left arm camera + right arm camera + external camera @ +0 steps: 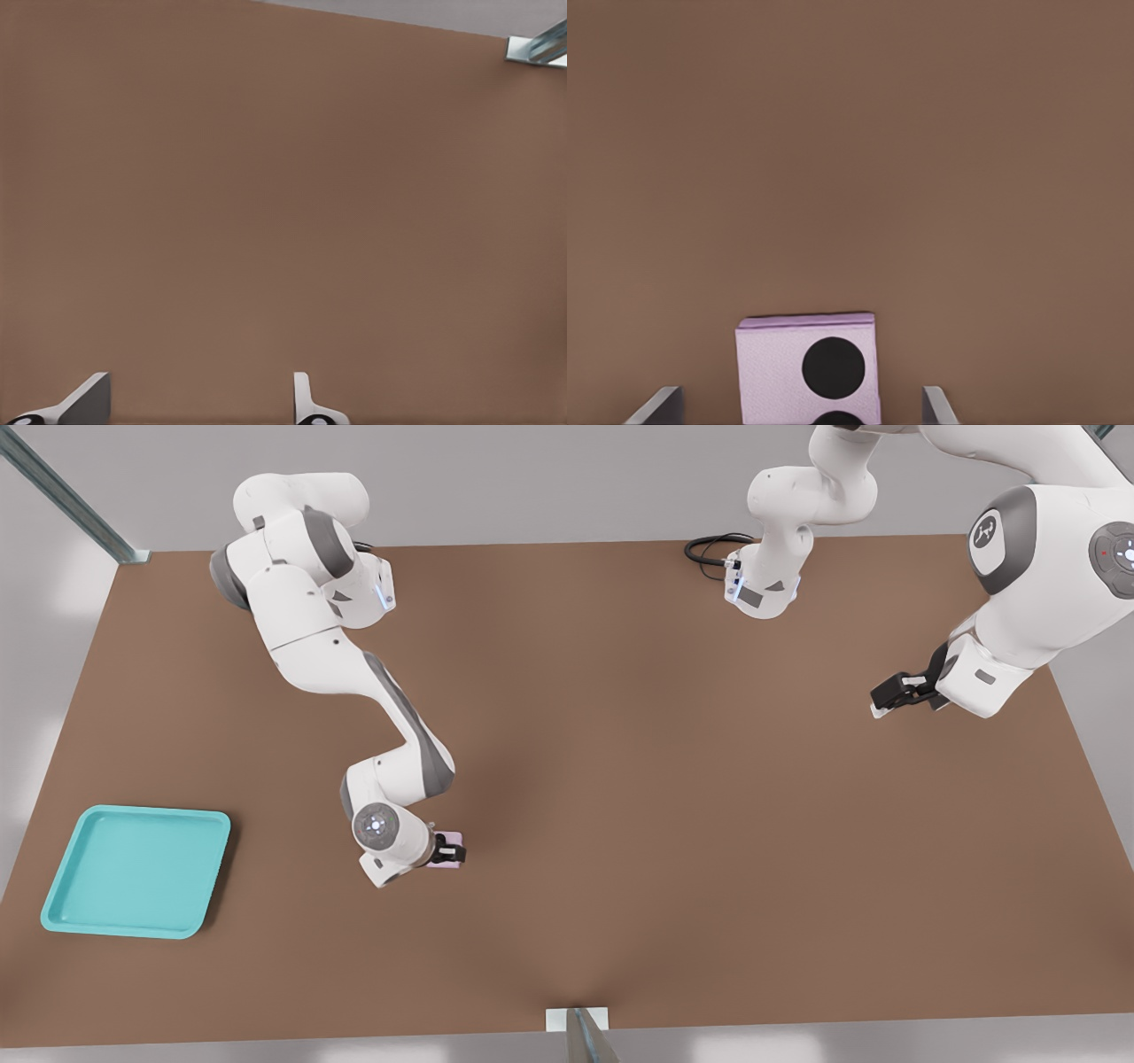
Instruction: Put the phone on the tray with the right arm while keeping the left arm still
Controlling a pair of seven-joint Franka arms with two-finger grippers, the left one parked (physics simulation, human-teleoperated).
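The phone (451, 839) lies flat on the brown table (673, 797) in the front view, well apart from the turquoise tray (133, 872), on the side toward that view's right. My gripper (449, 852) sits low over the phone. In the right wrist view the phone (808, 368) lies between my spread fingertips (659, 405), neither touching it.

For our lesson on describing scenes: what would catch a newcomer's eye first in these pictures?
The turquoise tray stands out first, lying at the front view's left edge of the brown table with nothing in it. Next comes the white right arm bending down mid-table, its gripper at the small pink phone, whose black round lenses show between the open fingers, well apart from the tray.
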